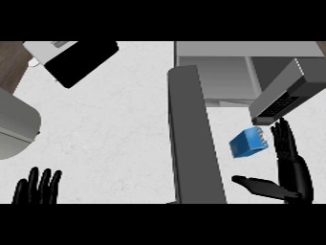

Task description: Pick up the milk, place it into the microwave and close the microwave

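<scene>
Right of the microwave door (190,139), the presumably light, stiff milk carton (248,142) is being flanked for a side-wall grasp by the right hand (293,168), fingers apart.

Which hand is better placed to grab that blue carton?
The right robot hand: it is open beside the blue milk carton, thumb below it. The left robot hand rests at the lower left, left of the open microwave door.
</scene>
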Action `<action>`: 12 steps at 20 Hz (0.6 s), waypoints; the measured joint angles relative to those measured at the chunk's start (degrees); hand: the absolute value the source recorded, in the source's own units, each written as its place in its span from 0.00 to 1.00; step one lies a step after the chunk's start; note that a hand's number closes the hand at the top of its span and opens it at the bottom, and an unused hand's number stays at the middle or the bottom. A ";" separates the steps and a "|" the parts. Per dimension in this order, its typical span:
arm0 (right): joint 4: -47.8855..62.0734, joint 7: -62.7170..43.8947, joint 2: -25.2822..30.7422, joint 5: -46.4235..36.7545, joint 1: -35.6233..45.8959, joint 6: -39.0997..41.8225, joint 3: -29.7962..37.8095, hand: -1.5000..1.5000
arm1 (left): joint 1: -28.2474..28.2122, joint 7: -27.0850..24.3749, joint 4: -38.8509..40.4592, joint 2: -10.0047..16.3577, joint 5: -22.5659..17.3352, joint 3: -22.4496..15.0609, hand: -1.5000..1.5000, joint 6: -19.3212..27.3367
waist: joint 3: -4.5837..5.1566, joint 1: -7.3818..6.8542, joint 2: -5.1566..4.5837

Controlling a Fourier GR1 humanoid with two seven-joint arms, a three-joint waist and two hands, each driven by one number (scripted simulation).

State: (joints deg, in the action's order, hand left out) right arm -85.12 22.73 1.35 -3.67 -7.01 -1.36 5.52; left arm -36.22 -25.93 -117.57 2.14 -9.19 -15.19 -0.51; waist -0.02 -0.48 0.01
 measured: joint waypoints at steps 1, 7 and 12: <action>2.09 0.73 0.60 0.10 1.23 0.02 0.84 0.00 | 0.05 0.08 0.04 0.13 -0.16 0.16 0.00 0.08 | -0.01 0.01 -0.01; 13.44 9.48 2.09 0.18 3.46 0.75 3.33 0.00 | -0.04 -0.51 0.25 0.08 0.09 -0.77 0.00 0.87 | -0.01 0.10 -0.01; 22.81 16.14 2.79 -0.19 6.93 0.26 4.84 0.00 | -2.47 -2.45 -0.02 1.09 -0.81 -1.08 0.00 -0.04 | -0.01 -0.01 0.00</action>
State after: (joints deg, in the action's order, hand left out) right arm -62.31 38.88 4.14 -3.87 -0.08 -1.10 10.36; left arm -38.68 -28.38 -117.59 3.23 -10.00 -16.28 -0.55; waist -0.04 -0.49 0.01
